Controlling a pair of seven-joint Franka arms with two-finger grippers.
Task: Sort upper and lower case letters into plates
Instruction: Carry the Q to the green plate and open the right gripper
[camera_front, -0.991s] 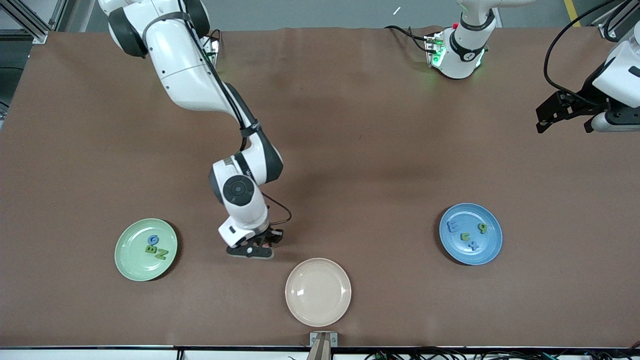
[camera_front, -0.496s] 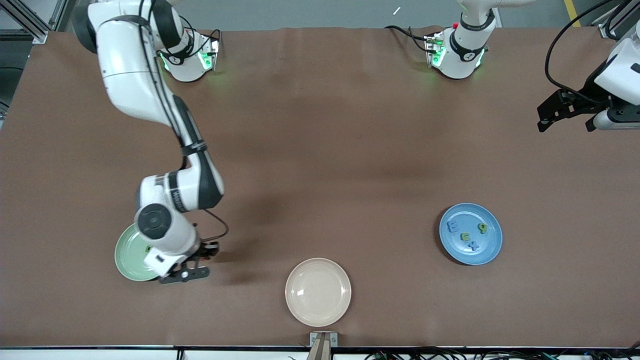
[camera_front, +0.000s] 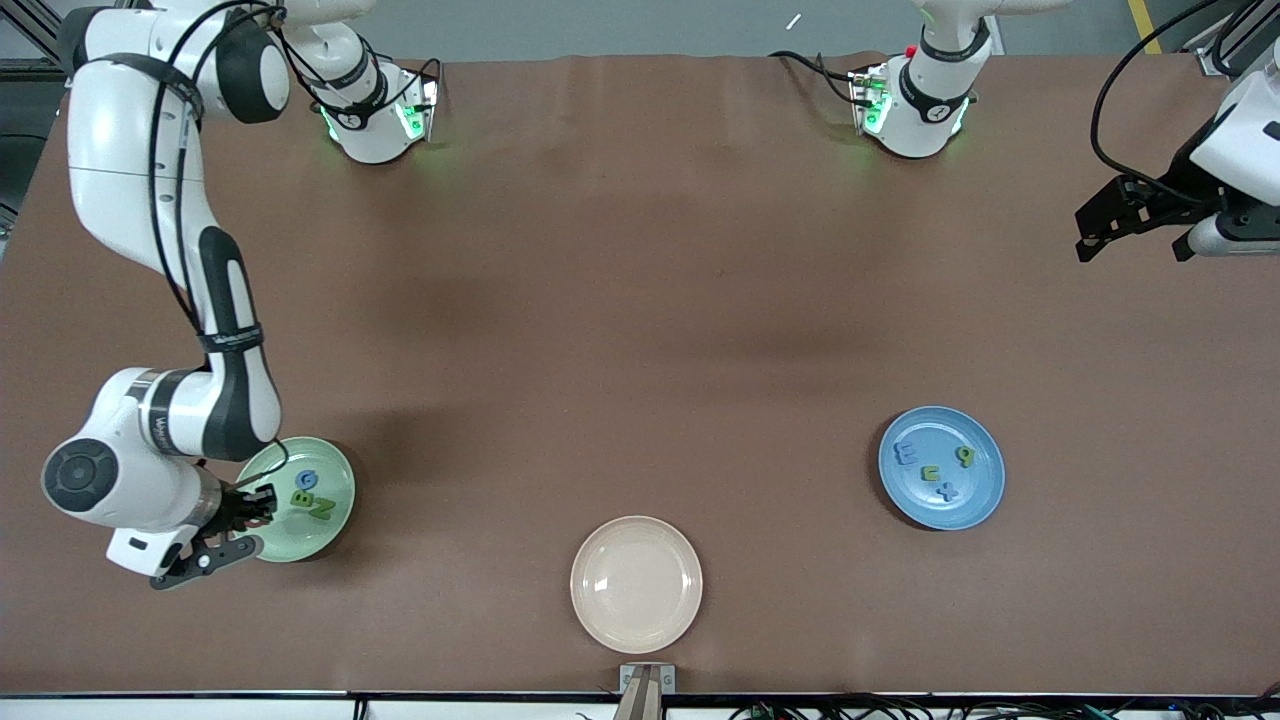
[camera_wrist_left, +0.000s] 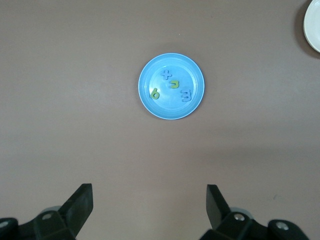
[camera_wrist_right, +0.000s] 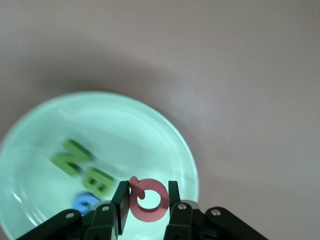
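The pale green plate lies toward the right arm's end of the table, with a blue G, a green B and a green N on it. My right gripper is over that plate's edge, shut on a red letter Q. The plate takes up the lower left of the right wrist view. The blue plate lies toward the left arm's end and holds several small letters; it also shows in the left wrist view. My left gripper waits open and empty, high over the table's left-arm end.
A cream-beige plate lies bare near the front edge, between the two task plates; its rim shows in the left wrist view. Both arm bases stand along the table's back edge.
My right arm has swung from beside the cream-beige plate toward its own end of the table, carrying the red Q to over the green plate's edge. The left arm has barely moved.
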